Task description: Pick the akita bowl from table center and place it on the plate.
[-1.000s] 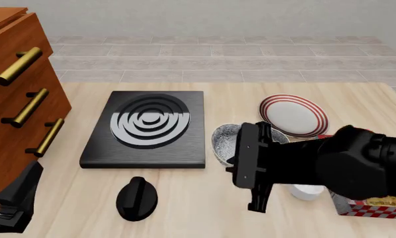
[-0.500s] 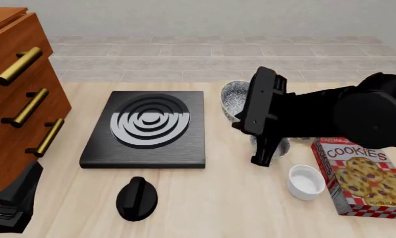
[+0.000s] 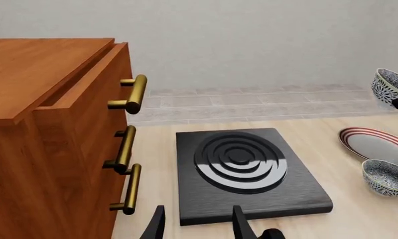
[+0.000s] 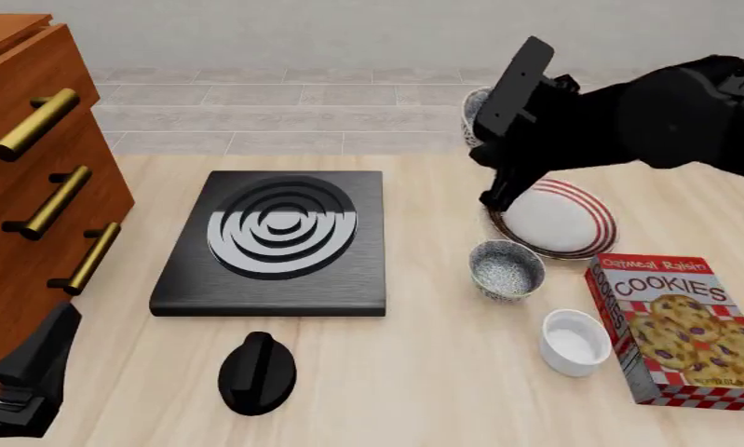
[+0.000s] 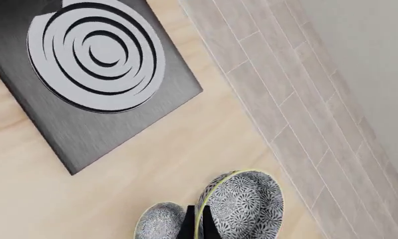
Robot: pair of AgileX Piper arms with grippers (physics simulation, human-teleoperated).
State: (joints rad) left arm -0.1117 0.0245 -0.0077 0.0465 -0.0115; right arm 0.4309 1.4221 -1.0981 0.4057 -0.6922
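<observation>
- The right end effector (image 5: 195, 225) is pinching the rim of the grey-and-white speckled akita bowl (image 5: 242, 209), its fingers closed thin on the wall, and is holding it tilted in the air just beyond the plate's far edge.
- The left end effector (image 3: 197, 224) is resting low at the near-left with its fingers parted, gripping nothing.
- The round white plate with dark red rim stripes (image 4: 556, 219) is lying bare on the pale wooden tabletop (image 4: 397, 372).
- Three bowls are showing: the lifted one, a second speckled bowl (image 4: 506, 269) and a small plain white bowl (image 4: 573, 342), each holding nothing.
- One red checked box reading "COOKIES" (image 4: 677, 328) is lying beside the white bowl.
</observation>
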